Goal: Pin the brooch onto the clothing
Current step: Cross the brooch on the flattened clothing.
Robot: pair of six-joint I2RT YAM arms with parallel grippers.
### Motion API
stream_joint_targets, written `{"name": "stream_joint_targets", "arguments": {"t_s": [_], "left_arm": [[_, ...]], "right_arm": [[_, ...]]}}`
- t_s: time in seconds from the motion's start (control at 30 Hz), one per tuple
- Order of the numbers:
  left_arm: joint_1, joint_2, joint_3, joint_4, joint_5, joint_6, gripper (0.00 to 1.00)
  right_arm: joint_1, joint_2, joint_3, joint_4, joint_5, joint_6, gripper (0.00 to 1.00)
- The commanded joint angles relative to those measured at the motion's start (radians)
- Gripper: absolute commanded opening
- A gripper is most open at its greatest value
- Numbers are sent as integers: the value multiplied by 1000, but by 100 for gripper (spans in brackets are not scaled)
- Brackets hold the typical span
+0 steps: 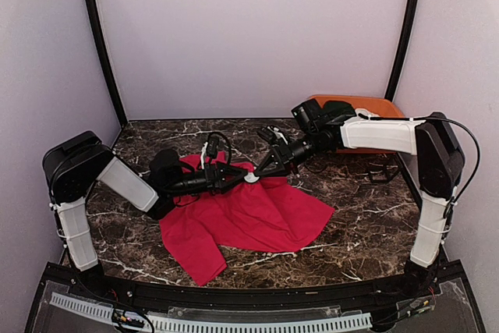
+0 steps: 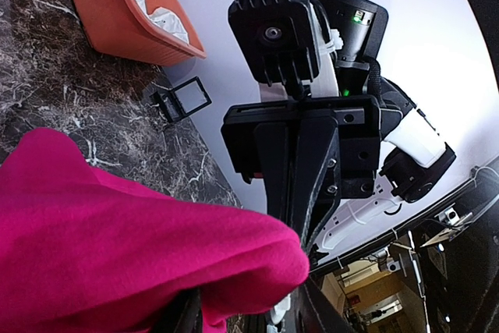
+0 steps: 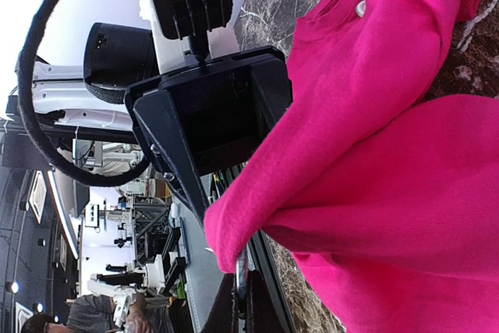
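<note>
The clothing is a bright red T-shirt spread on the marble table. One fold near its collar is lifted between the two arms. My left gripper reaches in from the left. In the left wrist view this gripper stands open around the red fold, with a gap beside one finger. My right gripper meets it from the right. Its fingers are shut on the brooch, a thin metal disc seen edge-on, tucked under the fold's edge. A small white bit shows between the grippers.
An orange bin stands at the back right, with white and dark green cloth inside. A small black wire frame lies on the table in front of it. Plain walls close in the table on three sides.
</note>
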Motion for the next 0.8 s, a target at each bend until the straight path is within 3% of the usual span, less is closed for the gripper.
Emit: {"name": "stream_joint_targets", "arguments": {"t_s": [0.0,0.77], "left_arm": [[8,3,27,200,16,-19,40],[8,51,70,256,39,-101,43]], "right_arm": [[14,-20,2,-5,-19,-27,0],[17,2,2,-20,-2,-39,0]]}}
